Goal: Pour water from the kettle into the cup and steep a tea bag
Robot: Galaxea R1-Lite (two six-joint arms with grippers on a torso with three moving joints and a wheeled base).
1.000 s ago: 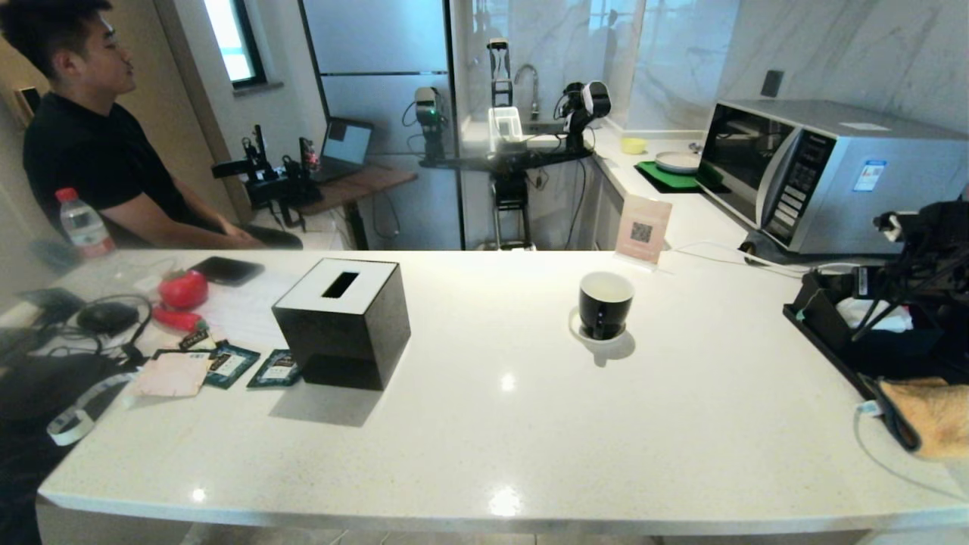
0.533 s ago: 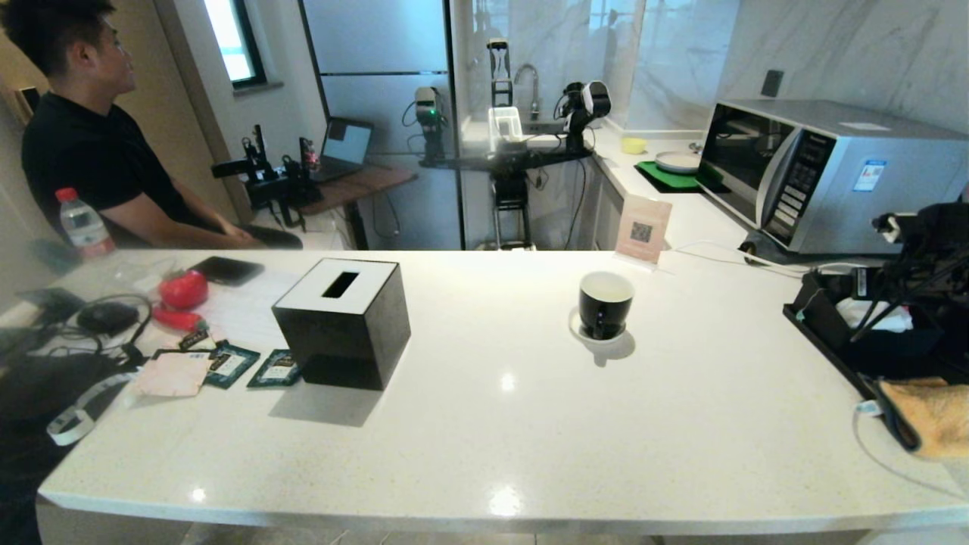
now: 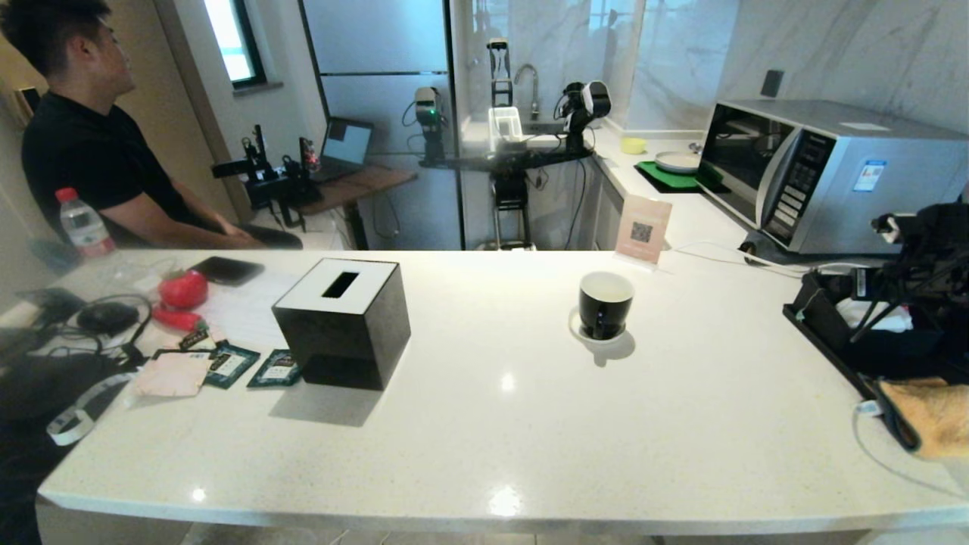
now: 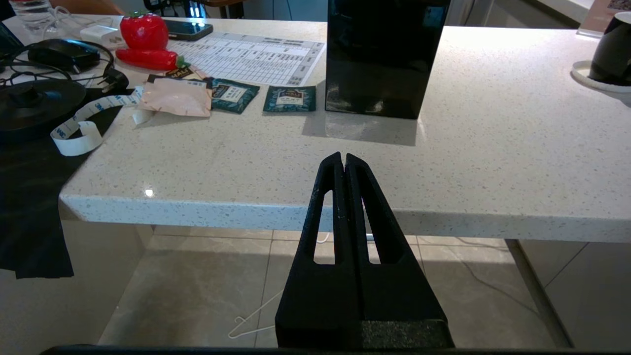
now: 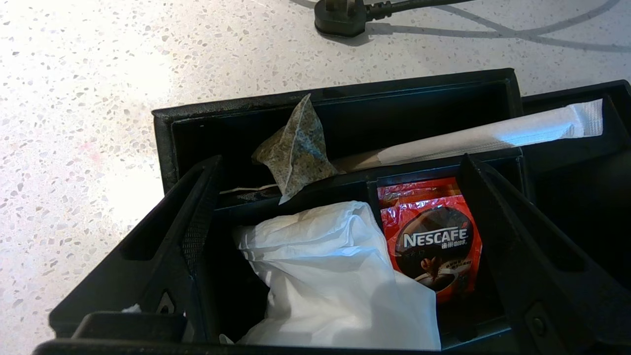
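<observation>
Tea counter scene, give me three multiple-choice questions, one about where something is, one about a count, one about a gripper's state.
1. Where is the tea bag?
A. in the black tray
B. in the cup
C. on the tissue box

2. How many dark green sachets lie beside the tissue box?
A. none
B. two
C. five

3. The right gripper is:
A. shut on the tea bag
B. shut, empty
C. open

Answers: 1 A, it leans on the tray's divider. 2 B, a pair lies flat there. 3 C, its fingers stand wide apart over the tray.
</observation>
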